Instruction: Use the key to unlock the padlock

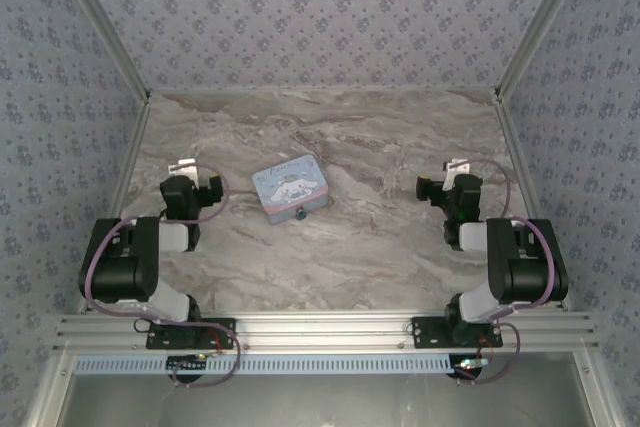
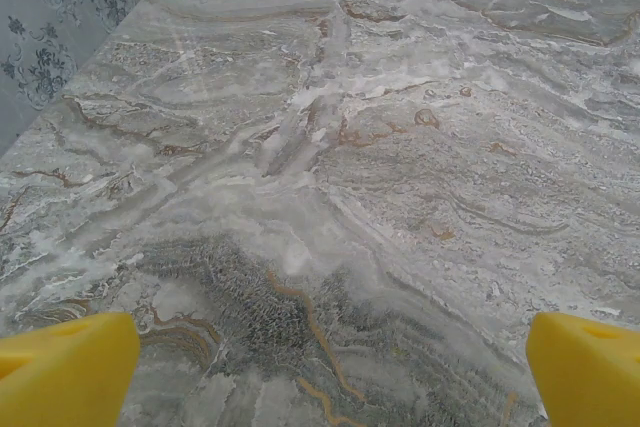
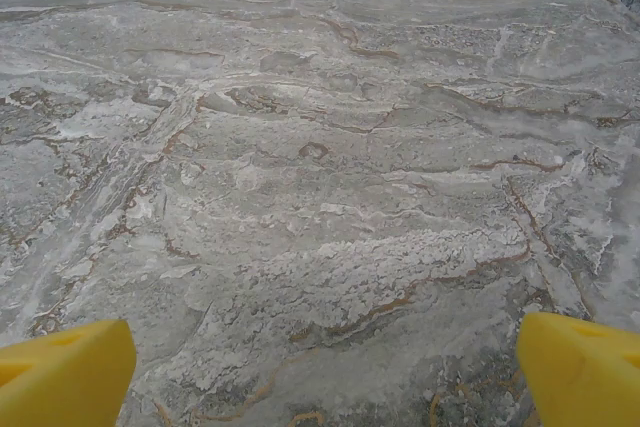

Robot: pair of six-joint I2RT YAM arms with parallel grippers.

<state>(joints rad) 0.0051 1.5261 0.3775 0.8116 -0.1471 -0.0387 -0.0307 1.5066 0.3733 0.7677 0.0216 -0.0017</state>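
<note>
A marble-patterned worktop [image 1: 380, 237], grey and white with brownish veins, fills the floor of the enclosure. Slightly left of its middle lies a light-blue rectangular tin [image 1: 291, 188], flat with its lid up and turned askew to the worktop's edges. The lid carries a printed white cartoon figure. Blue-grey wallpapered walls [image 1: 330, 7] with a repeating floral diamond pattern close the back and both sides. Slanted aluminium posts [image 1: 100, 22] run up the two rear corners. Ribbed aluminium rails [image 1: 320, 327] span the near edge, and a pale slotted cable duct [image 1: 320, 363] lies just in front of them. Close up, the veined surface looks mottled, with rust-coloured streaks.
</note>
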